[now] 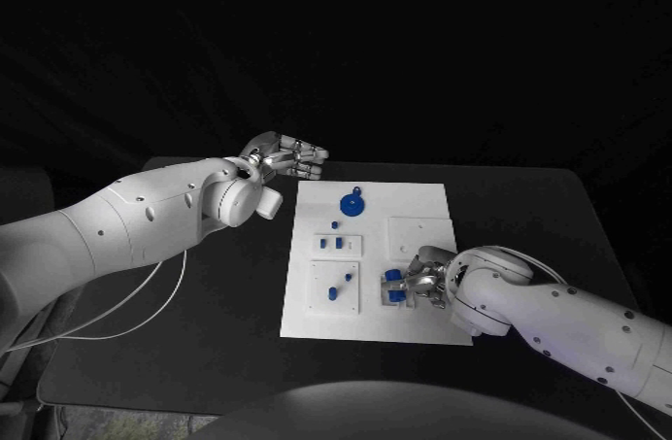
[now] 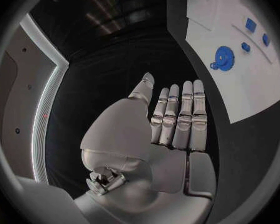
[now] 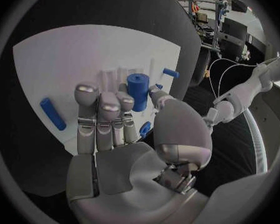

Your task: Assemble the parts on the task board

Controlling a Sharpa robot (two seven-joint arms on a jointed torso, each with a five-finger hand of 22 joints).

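My right hand (image 3: 124,129) pinches a blue cylinder (image 3: 138,92) at the task board (image 1: 420,202), lower right of the head frame, likely to seat it; my left hand (image 1: 287,158) hovers upper left, fingers straight together, holding nothing, clear of the work.

A black tabletop (image 1: 210,304) carries a white task board (image 1: 420,202), which lies flat near its middle, its long sides running away from the robot. The board covers the central strip, with bare dark surface to either side and beyond its far edge. A thin pale cable (image 1: 140,309) trails over the tabletop's left part, near the left arm. In the left wrist view the board's edge sits flush on the dark tabletop (image 2: 252,149); in the right wrist view the board (image 3: 59,59) rests on the same black surface (image 3: 28,174)
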